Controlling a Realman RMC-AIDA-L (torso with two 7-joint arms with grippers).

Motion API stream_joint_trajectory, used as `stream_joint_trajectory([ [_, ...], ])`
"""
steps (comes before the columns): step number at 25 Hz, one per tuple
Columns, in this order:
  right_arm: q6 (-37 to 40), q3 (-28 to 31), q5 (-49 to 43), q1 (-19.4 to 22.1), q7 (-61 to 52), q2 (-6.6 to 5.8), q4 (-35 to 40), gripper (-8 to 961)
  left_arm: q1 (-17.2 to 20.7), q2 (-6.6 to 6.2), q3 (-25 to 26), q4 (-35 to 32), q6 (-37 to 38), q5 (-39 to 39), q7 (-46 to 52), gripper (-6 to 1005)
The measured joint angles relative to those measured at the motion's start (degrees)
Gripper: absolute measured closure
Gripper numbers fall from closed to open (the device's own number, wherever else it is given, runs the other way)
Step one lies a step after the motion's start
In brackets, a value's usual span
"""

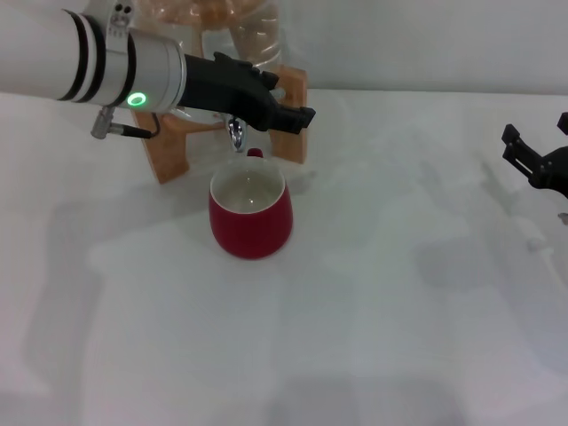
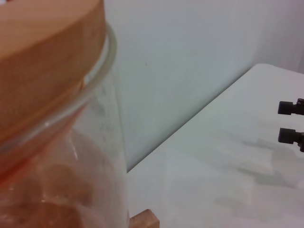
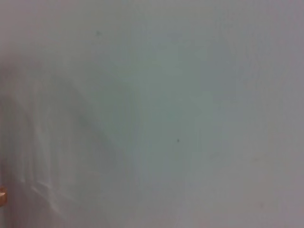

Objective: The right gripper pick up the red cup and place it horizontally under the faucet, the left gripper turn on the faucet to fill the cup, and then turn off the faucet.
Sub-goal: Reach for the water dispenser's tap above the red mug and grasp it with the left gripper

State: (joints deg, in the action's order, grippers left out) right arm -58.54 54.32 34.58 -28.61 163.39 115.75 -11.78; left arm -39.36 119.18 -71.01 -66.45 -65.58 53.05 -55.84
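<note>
Red cup (image 1: pixel 250 216) sits upright on the white surface (image 1: pixel 373 337), dead centre-left in the head view, directly below the chrome faucet (image 1: pixel 235 133) with its spout just above the rim at twelve o'clock of the cup. So the placing step looks done, though the cup stands on its base and not on its side. Inside, the white interior shows a pale sheen near the bottom; whether that is water or only a reflection, I cannot tell, and no stream shows under the spout. Now the left pincer (image 1: pixel 297 116) is in on the action: the silver arm with its green light reaches across from nine o'clock, black fingers pointing toward three o'clock right over the faucet's top, hiding the lever. Whether the fingers are clamped on the lever I cannot tell. The left wrist view shows the clear jar (image 2: pixel 61 156) with its wooden lid (image 2: pixel 42 57), something orange-brown showing through the glass, and a corner of the wooden stand (image 1: pixel 173 151). Over at three o'clock, the right pincer (image 1: pixel 532 162) is parked well apart from the cup, fingers spread and holding nothing. My read: the faucet step is in hand, with either the filling or the shutting-off yet to be confirmed.
</note>
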Motion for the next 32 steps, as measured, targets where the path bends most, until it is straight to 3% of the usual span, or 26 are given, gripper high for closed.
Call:
stream_joint_trajectory([
  [32, 0.5, -0.2, 0.2, 0.1, 0.0, 0.00, 0.0, 80, 0.9, 0.09, -2.0, -0.3, -0.6, 1.1, 0.4, 234],
])
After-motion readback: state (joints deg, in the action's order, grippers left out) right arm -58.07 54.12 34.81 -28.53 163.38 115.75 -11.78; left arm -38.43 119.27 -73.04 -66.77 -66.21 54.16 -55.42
